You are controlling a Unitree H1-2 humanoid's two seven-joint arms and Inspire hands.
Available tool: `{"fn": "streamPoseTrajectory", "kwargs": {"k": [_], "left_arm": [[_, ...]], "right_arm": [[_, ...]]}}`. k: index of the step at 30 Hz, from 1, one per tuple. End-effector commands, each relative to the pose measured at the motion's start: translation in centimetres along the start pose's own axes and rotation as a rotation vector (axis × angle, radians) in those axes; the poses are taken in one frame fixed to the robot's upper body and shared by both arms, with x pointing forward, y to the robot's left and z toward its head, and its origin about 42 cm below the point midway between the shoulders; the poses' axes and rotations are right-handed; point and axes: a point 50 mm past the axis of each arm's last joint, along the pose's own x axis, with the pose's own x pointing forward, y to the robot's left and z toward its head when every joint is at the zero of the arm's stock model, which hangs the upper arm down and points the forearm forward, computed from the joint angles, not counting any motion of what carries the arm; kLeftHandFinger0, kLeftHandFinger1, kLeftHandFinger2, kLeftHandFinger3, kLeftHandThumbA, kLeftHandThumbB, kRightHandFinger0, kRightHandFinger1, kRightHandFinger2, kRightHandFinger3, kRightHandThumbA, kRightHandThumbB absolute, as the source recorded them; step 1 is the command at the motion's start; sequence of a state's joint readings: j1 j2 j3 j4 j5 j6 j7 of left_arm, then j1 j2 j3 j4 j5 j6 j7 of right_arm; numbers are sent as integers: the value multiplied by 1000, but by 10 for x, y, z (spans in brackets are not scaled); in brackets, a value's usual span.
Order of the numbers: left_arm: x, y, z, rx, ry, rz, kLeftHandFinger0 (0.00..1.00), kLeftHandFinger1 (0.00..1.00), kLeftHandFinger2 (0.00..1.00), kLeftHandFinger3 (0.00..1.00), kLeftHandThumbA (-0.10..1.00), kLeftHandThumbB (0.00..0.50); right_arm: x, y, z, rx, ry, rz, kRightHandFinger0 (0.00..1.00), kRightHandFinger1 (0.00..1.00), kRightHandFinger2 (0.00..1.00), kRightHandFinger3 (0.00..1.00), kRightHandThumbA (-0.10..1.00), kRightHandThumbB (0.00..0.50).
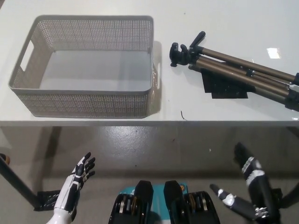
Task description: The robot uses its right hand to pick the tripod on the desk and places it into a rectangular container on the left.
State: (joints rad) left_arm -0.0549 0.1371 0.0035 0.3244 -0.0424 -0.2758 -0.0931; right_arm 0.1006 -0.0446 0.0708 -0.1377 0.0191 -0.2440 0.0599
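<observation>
surface: white desk (224,18) | 10 o'clock: grey basket (88,100) | 2 o'clock: folded tripod (238,70) lying over black tape patch (224,86)

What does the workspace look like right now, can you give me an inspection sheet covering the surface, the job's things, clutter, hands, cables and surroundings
Surface: white desk, glare spot at right.
Job's things: tripod lies folded on the desk's right part, head toward the container; rectangular container stands on the left, nothing in it.
Clutter: black patch under the tripod legs; small dark mark near the front edge.
Hands: left hand white, open, low at left below the desk edge; right hand black, open, low at right; neither touches anything.
Cables: nothing seen.
Surroundings: grey floor in front of the desk.
</observation>
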Motion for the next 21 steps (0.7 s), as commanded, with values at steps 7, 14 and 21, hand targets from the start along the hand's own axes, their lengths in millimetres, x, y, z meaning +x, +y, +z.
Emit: {"fn": "streamPoseTrajectory", "kwargs": {"k": [7,14,21], "left_arm": [[3,7,10,13,-59,-20,1000,1000,1000,1000,1000,500],[4,10,12,17,-63,-23,1000,1000,1000,1000,1000,500],[3,10,10,19,-54,-38,1000,1000,1000,1000,1000,500]], "right_arm": [[90,-54,142,-358,-305,-24,1000,1000,1000,1000,930,337],[197,-81,225,-817,-269,23,1000,1000,1000,1000,1000,449],[297,-78,254,-967,-88,83,1000,1000,1000,1000,1000,472]]}}
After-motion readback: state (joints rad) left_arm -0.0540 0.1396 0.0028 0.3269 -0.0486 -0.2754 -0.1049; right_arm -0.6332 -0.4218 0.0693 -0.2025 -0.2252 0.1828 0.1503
